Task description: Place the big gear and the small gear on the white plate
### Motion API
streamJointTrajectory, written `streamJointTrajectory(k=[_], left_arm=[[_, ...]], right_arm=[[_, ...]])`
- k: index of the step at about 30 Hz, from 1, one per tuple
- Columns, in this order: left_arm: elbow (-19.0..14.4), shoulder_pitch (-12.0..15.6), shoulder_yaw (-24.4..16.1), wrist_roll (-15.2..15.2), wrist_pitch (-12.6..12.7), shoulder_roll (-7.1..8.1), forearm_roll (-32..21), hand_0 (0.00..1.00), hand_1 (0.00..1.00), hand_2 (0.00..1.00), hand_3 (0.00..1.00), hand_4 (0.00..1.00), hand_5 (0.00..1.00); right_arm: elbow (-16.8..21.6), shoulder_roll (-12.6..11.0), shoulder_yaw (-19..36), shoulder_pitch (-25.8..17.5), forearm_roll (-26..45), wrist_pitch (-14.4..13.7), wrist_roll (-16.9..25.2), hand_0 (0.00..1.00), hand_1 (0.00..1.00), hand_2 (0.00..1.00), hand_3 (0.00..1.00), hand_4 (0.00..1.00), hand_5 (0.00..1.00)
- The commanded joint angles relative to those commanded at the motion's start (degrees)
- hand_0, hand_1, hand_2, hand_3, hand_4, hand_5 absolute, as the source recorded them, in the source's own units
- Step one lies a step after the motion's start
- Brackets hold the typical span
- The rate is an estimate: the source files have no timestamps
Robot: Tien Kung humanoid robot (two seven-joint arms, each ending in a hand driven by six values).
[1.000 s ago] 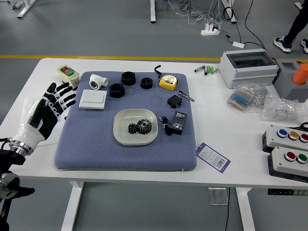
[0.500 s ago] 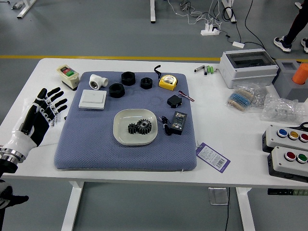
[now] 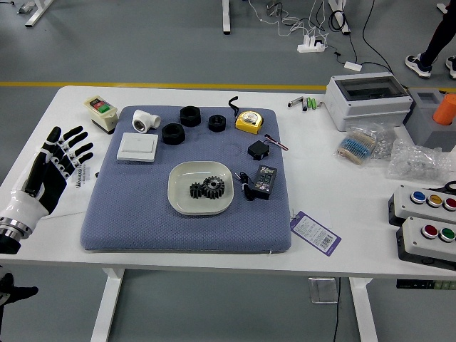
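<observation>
Big gear [image 3: 214, 187] and, at its nine o'clock, small gear [image 3: 196, 190] rest on the white plate [image 3: 191, 172]; left robot hand [image 3: 60, 162] spread, empty.

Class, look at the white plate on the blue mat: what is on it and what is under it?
On the white plate sit the small gear and the big gear. Whatever lies directly beneath it is covered.

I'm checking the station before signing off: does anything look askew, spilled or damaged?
Nothing looks spilled or damaged. Both the small gear and the big gear sit on the white plate. The one slightly untidy thing is the paper tag, lying slantwise by the blue mat's right edge.
</observation>
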Motion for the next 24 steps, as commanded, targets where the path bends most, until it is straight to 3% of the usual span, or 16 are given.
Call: streamJointTrajectory(k=[24], left_arm=[[1.59, -0.38, -0.58, 0.22, 0.22, -0.06, 0.10, 0.860, 0.861, 0.928, 0.852, 0.922, 0.943]], right_arm=[[-0.24, 0.08, 0.22, 0.68, -0.10, 0.17, 0.35, 0.705, 0.731, 0.784, 0.595, 0.811, 0.659]])
